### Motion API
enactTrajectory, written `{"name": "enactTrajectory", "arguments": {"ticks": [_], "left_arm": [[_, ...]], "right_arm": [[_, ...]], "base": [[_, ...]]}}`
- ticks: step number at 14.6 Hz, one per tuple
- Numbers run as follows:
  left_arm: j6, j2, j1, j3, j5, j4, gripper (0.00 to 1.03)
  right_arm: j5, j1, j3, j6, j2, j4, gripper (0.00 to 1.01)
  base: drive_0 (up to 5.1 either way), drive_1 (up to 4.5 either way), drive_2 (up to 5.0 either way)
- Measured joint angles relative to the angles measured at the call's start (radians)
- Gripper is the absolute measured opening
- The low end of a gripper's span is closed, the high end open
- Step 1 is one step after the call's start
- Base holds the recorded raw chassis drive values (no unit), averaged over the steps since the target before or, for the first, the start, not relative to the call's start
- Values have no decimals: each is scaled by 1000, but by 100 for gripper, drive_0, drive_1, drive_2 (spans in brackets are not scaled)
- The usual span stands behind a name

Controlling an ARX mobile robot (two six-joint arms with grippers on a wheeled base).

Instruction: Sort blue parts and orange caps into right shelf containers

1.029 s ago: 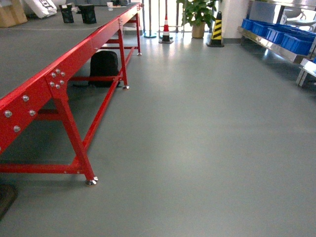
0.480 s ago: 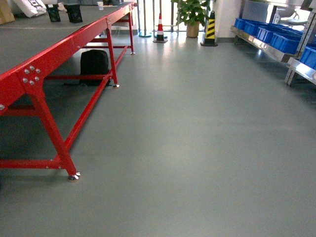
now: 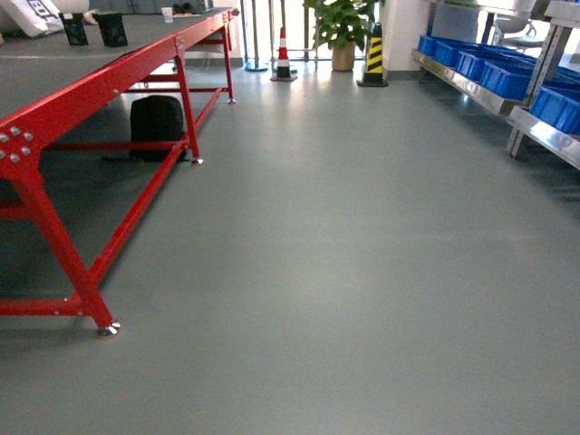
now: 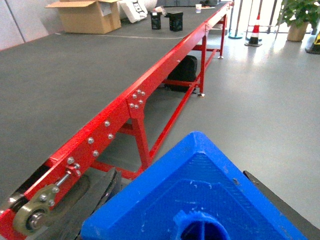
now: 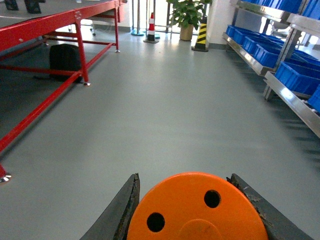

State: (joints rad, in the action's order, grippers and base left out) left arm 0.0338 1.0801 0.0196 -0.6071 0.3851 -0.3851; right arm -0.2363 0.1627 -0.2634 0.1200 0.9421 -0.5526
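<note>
Seemingly endwise (holes foremost), orange cap (image 5: 197, 212), right gripper (image 5: 200, 210).

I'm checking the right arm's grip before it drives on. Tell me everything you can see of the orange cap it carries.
The orange cap fills the bottom of the right wrist view, its flat, smooth, plastic-looking end facing the camera. Two small round holes show in that face. It sits between the right gripper's dark fingers, which press against its left and right edges. Its side and any print are hidden.
</note>
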Motion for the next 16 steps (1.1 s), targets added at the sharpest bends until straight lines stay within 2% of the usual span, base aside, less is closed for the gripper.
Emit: {"name": "enactTrajectory", "arguments": {"ticks": [16], "left_arm": [[0,4,4,0,6,4,62]], "right_arm": [[-4,1,1,0,-1,-1,44]], "base": [[4,438,-429]]}}
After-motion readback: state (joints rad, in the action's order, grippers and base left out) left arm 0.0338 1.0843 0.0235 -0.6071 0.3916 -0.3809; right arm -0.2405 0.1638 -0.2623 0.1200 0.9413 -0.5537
